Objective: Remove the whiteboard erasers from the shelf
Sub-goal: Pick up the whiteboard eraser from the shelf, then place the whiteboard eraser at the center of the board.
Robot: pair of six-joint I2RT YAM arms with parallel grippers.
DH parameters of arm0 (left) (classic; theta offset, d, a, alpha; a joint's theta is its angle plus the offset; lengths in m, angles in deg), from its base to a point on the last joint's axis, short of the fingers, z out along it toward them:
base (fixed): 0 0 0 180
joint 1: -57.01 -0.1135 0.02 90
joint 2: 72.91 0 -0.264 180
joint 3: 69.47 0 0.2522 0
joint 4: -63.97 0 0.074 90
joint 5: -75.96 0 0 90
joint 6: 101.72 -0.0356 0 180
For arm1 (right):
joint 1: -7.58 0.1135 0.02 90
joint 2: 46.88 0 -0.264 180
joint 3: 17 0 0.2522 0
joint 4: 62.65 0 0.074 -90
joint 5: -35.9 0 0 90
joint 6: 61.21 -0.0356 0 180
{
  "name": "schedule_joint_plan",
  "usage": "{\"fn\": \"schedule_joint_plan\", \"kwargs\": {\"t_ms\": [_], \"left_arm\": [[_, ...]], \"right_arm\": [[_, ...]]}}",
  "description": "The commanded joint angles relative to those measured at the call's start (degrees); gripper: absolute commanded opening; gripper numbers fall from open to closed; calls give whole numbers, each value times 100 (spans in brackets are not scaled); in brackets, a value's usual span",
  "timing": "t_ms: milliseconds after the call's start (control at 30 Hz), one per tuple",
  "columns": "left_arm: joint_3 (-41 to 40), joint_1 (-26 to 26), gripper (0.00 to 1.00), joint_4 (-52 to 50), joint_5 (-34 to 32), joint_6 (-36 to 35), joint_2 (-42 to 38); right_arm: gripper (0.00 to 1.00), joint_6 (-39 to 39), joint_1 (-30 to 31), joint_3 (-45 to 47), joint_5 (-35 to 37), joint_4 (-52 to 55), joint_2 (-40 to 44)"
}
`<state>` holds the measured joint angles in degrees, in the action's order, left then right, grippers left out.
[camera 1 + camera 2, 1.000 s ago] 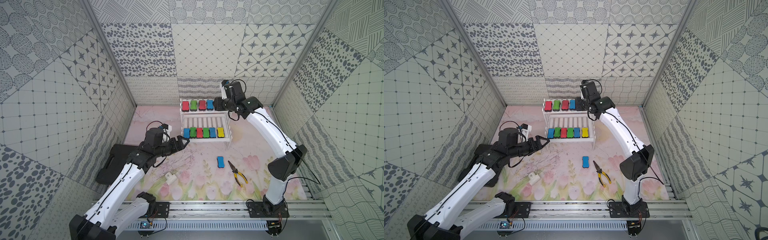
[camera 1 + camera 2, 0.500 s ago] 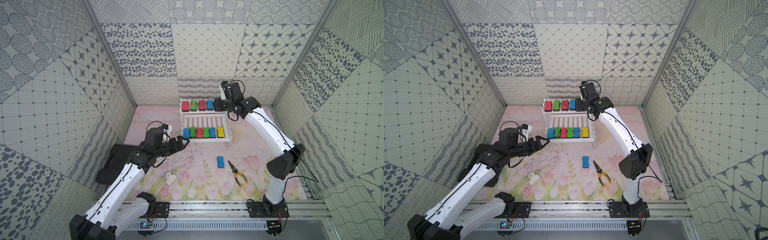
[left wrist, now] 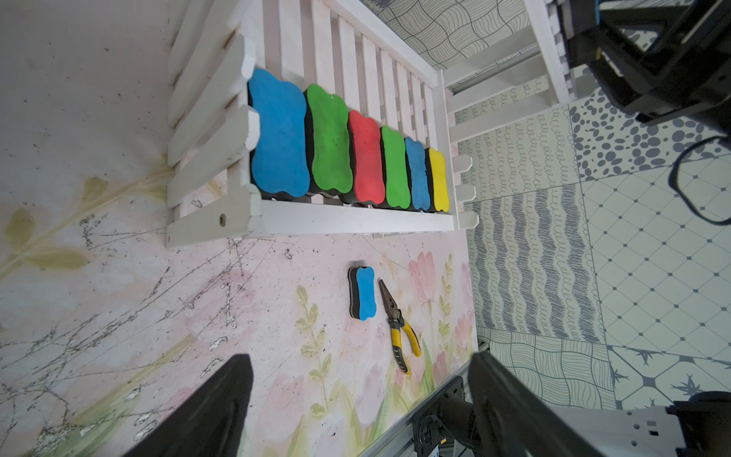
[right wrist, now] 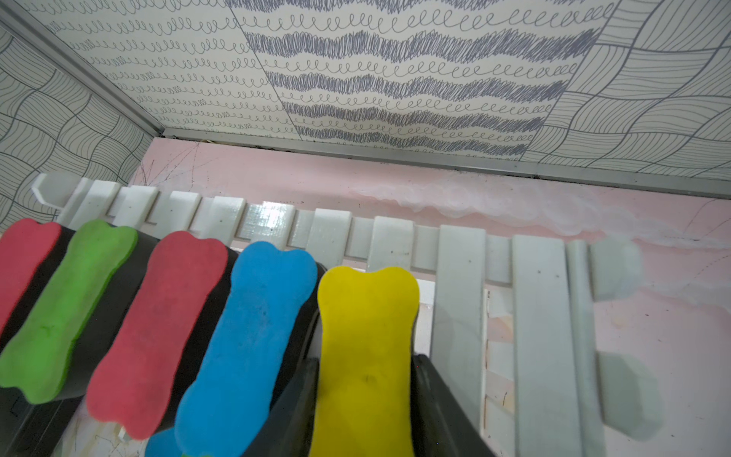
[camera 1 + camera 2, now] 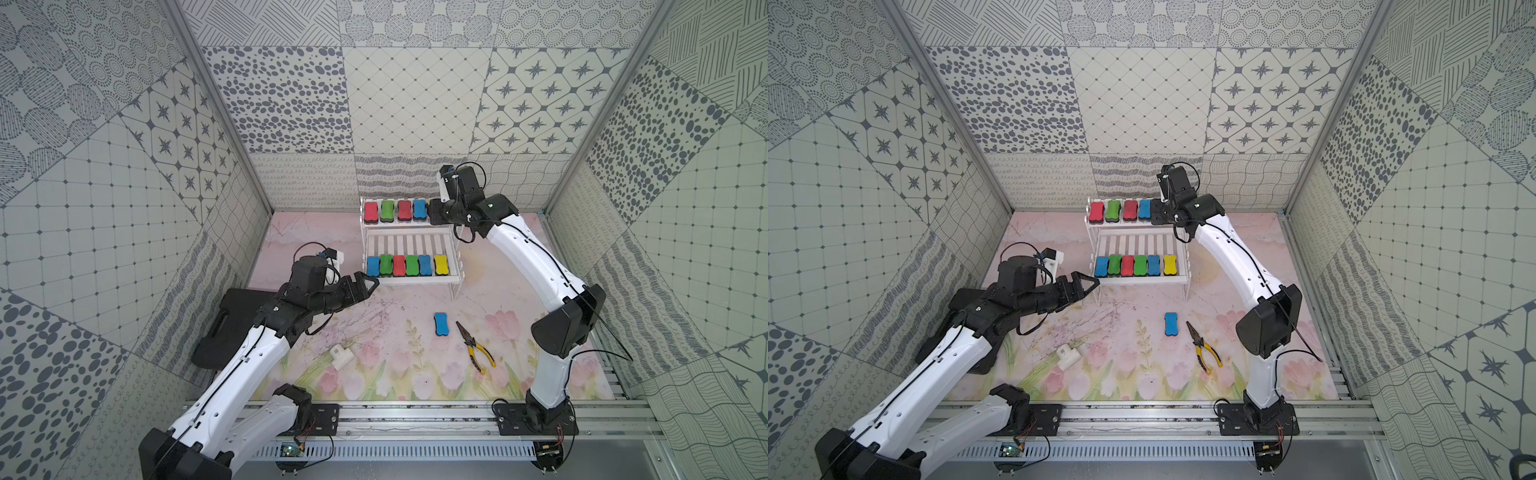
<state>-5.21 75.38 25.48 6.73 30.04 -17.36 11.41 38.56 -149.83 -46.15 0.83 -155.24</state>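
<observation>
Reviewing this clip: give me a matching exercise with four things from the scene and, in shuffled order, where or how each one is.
1. left tool
2. right tool
3. loose blue eraser
4. white block

A. on the mat beside the pliers
B. closed on the yellow eraser at the upper shelf tier
C. on the mat, on the side of the left arm
D. open and empty, near the lower shelf tier

Pairs: 1-D, 2-B, 3-A, 4-C

Twelve erasers [image 5: 441, 329], one shelf [image 5: 411, 245], one pliers [image 5: 470, 344]
</observation>
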Motion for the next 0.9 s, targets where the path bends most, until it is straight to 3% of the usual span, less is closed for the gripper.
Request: {"fn": "schedule_joint_plan", "kwargs": {"t_ms": [0,200,433,667,867], "left_arm": [[60,30,90,-49,23,-160,-18],[96,32,90,-67,-10,-182,-79],[102,34,90,-294,-84,-279,-145],[-25,33,90,-264,-69,-267,-203],[-162,34,90,-234,-48,-259,-243]], "right_arm": [[39,-69,-31,129,17,-192,384],[39,-360,-14,1078,-100,-680,1250],[38,-852,200,3256,-132,-1494,2773],[38,-1489,796,5417,189,-2114,3937],[38,-2143,1509,6712,330,-2590,4202]]}}
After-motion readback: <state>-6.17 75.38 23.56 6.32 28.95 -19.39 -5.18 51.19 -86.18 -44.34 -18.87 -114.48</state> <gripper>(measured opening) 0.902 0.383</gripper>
